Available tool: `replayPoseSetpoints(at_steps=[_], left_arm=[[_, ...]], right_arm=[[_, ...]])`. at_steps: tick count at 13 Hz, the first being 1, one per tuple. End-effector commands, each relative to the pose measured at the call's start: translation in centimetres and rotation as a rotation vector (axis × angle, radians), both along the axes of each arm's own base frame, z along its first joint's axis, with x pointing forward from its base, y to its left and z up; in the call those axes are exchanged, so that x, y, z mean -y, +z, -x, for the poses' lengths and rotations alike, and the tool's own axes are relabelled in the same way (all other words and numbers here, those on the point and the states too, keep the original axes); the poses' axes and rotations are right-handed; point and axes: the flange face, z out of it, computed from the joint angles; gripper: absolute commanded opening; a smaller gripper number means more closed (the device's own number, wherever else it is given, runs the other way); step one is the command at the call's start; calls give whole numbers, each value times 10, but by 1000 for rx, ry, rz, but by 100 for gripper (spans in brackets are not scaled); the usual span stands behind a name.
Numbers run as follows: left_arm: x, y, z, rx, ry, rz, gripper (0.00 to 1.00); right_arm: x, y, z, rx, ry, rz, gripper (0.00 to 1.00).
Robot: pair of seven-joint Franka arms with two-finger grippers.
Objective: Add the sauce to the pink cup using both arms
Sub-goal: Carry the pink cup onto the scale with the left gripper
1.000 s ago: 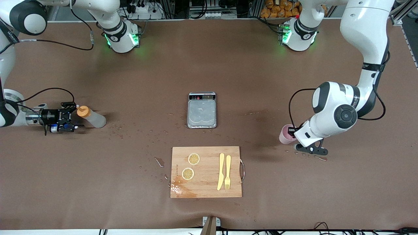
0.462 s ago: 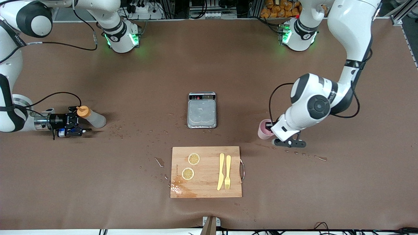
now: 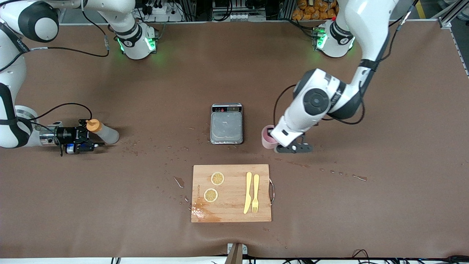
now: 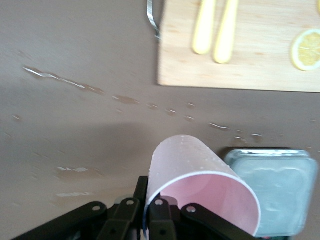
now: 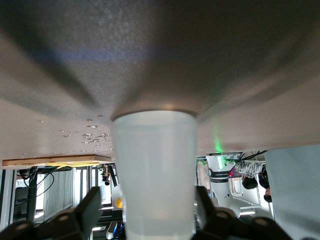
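Observation:
The sauce bottle, whitish with an orange cap, stands upright on the table at the right arm's end. My right gripper is low beside it and open. In the right wrist view its fingers flank the bottle with small gaps. My left gripper is shut on the rim of the pink cup, one finger inside and one outside. It holds the cup tilted, low over the table beside the silver scale. The left wrist view shows the cup and gripper.
A wooden cutting board lies nearer the front camera than the scale. It carries two lemon slices, a yellow knife and a yellow fork. Water drops and smears are scattered on the brown table.
My left arm has carried the pink cup from the left arm's end of the table to beside the scale. My right gripper has edged in toward the bottle.

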Motion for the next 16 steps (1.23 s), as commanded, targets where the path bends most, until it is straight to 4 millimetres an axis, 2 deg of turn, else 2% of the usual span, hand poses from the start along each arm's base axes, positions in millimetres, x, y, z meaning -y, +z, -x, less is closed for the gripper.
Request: replayPoseSetpoints(at_steps=[1,3,5,8,10,12,16], left_arm=[[41,-11,5,-30,87,-1,0],[65,-27,11,-58,162,-7,0],[91,-35,20,-69,197,-4,0],[127,-39,50,-78,191,-10,0],[136,-45,58,-85,188,-17,0],[141,-46,62,-80,185,-11,0],[156,-57,60,-66,180,9,0]], right_arm=[[-3,0,1,15,-10,-19,46],[-1,2,0,16,-11,-18,43],[-1,2,0,12,-13,-18,39],[-1,7,-2,9,-9,-25,39],[0,16,-9,-1,-6,-16,40],[0,26,-18,-29,-2,6,45],[-15,70,-40,-53,33,90,45]])
